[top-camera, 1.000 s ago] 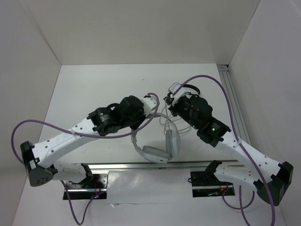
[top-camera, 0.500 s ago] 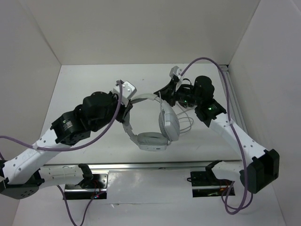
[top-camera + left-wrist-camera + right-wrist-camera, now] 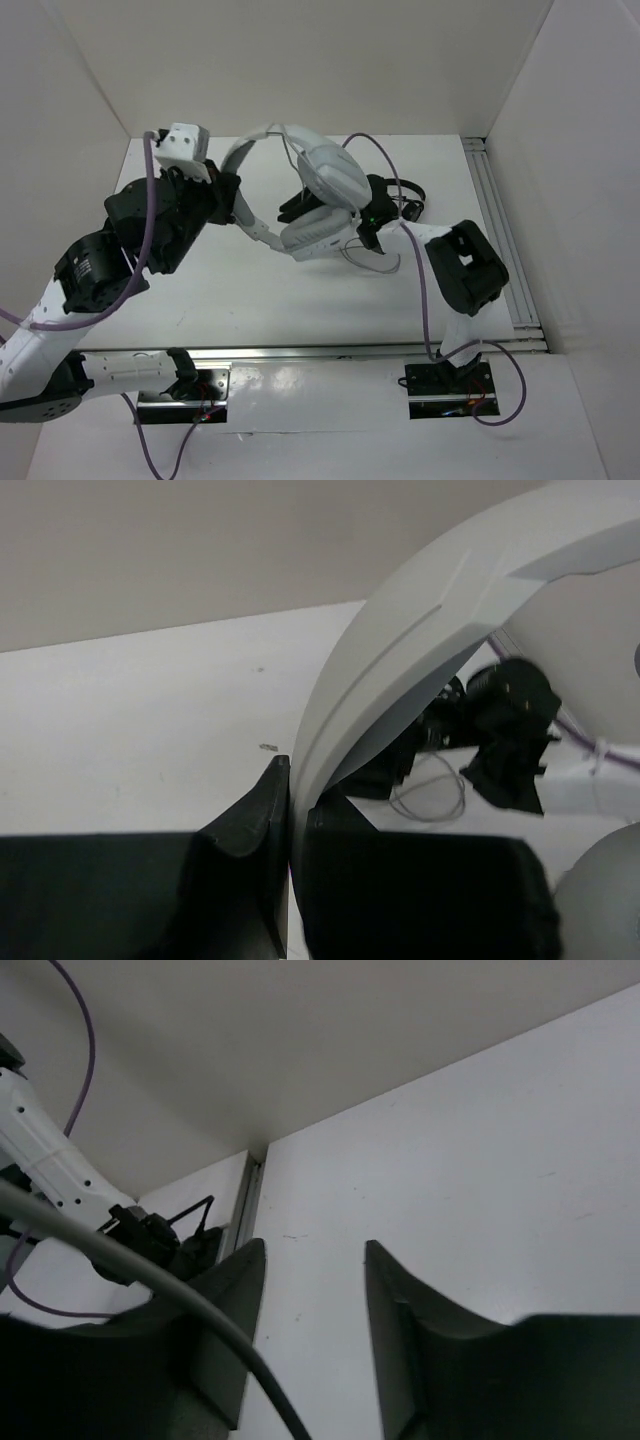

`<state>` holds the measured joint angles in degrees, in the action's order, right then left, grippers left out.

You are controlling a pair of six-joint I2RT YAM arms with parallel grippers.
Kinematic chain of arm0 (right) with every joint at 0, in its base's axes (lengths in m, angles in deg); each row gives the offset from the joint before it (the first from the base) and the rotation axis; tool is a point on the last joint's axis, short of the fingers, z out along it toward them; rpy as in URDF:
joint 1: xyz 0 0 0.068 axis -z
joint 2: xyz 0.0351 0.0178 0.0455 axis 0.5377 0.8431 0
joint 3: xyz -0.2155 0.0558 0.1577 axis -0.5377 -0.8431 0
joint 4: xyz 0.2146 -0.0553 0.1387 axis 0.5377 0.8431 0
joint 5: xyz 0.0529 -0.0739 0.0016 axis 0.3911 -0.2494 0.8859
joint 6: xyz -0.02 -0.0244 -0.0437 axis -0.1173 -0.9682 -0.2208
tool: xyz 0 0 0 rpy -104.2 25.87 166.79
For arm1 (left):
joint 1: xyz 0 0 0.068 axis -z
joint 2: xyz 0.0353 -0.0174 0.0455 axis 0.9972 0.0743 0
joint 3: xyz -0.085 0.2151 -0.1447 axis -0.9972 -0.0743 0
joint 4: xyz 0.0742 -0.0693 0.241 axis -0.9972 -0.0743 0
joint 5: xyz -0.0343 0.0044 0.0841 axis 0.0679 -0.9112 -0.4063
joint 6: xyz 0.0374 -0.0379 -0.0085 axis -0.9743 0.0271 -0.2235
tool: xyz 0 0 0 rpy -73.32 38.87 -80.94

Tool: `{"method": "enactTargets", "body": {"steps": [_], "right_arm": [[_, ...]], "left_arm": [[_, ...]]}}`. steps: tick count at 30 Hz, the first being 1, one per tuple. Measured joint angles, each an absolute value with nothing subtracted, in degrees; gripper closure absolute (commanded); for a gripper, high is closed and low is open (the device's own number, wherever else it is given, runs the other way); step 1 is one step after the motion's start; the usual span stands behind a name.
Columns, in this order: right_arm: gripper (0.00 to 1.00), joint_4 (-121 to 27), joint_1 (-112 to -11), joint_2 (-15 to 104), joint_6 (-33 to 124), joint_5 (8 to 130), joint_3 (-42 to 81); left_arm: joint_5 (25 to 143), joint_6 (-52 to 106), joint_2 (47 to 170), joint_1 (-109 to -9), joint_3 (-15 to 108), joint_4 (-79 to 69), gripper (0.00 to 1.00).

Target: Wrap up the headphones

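Top view: the left gripper [image 3: 234,204] pinches the headband [image 3: 246,146], holding the headphones [image 3: 322,175] up over mid-table [image 3: 200,290]. No container anywhere. Left wrist: jaws pressed together on that band. Right wrist: the right gripper [image 3: 315,1250] is spread, the cable [image 3: 150,1270] draped across one finger. Winding looks barely begun; next, catch the cable.

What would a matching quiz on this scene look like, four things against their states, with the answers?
Things:
1. left gripper
2. right gripper
3. white headphones
4. black headphones

States:
A. lying on the table
B. open, nothing between its fingers
C. shut on the headband
D. held up off the table

Pairs: 1-C, 2-B, 3-D, 4-A
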<state>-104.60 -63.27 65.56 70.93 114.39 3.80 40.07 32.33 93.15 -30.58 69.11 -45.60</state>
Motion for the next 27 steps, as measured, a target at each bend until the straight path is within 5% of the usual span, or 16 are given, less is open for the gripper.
{"method": "enactTargets", "body": {"steps": [2, 3, 4, 10, 15, 17, 27], "right_arm": [[0.62, -108.3, -64.7, 69.1, 73.4, 114.3, 3.8], [0.81, -109.8, -65.8, 70.6, 74.3, 114.3, 3.8], [0.84, -111.7, -66.8, 71.7, 75.3, 114.3, 3.8], [0.8, -118.4, -71.9, 73.9, 79.7, 114.0, -1.5], [1.0, -118.6, -72.9, 69.9, 77.7, 112.9, -14.1], [1.0, -114.7, -73.9, 65.8, 74.4, 111.3, -17.2], [1.0, -81.5, -87.1, 42.3, 52.1, 100.1, -7.0]], "left_arm": [[34.4, 33.8, 93.8, -30.9, 70.9, -46.0, 1.0], [31.9, 34.3, 94.3, -31.3, 71.9, -46.2, 1.0], [29.8, 34.7, 95.1, -32.2, 73.1, -46.7, 1.0], [27.9, 36.4, 106.3, -48.1, 85.0, -51.9, 1.0], [36.9, 38.3, 120.3, -65.7, 96.1, -55.7, 1.0], [39.2, 39.8, 124.3, -70.1, 96.4, -56.9, 1.0], [37.0, 47.5, 132.5, -71.7, 91.7, -67.1, 1.0]]}}
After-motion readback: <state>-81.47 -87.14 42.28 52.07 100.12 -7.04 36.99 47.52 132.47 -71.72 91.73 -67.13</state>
